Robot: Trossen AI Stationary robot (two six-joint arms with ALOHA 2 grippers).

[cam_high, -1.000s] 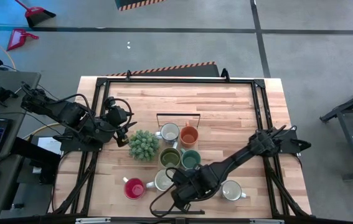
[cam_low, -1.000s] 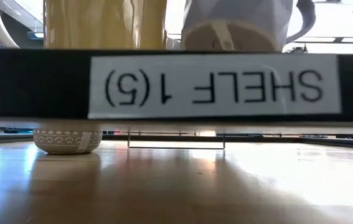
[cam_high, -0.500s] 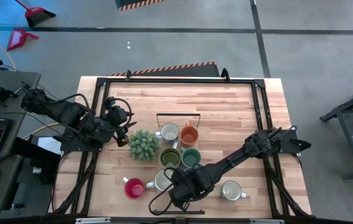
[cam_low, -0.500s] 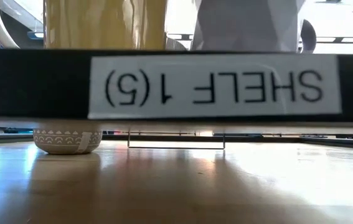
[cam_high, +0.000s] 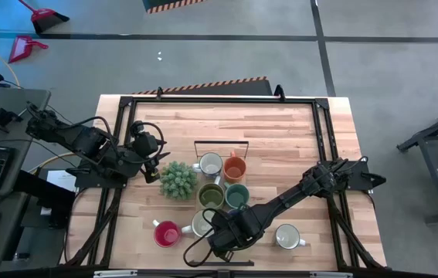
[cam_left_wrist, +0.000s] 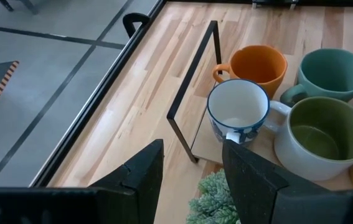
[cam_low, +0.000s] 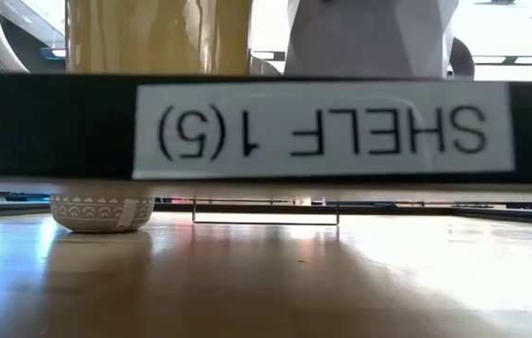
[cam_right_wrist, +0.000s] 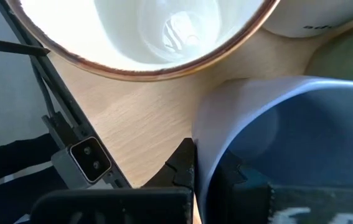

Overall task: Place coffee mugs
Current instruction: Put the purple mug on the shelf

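My right gripper (cam_high: 225, 234) reaches in near the table's front edge, shut on a blue-grey coffee mug (cam_right_wrist: 288, 143), beside a cream mug (cam_high: 201, 224). In the low view this mug (cam_low: 369, 38) stands right of the cream one (cam_low: 158, 38). White (cam_high: 210, 164), orange (cam_high: 235, 167), olive (cam_high: 211, 194) and teal (cam_high: 237, 196) mugs stand grouped mid-table, a red mug (cam_high: 166, 233) and a patterned mug (cam_high: 286, 236) near the front. My left gripper (cam_left_wrist: 192, 180) waits open and holds nothing, left of the plant. My right gripper pinches the blue-grey mug's wall at the rim (cam_right_wrist: 202, 146). One finger (cam_right_wrist: 182, 163) is outside and the other (cam_right_wrist: 241, 177) inside the cup. The fingers come steeply from above. The mug is upright; a black band hides its base, so whether it stands on the table I cannot tell.
A spiky green potted plant (cam_high: 178, 180) stands left of the mug group. A thin black wire frame (cam_high: 220, 150) stands behind the white and orange mugs. A black rail frame (cam_high: 323, 116) runs around the tabletop. Bare wood lies to the far and right sides.
My right gripper has sunk a little with the blue-grey mug still held. In the low view the mug's base, once visible above the black band, has dropped behind it.
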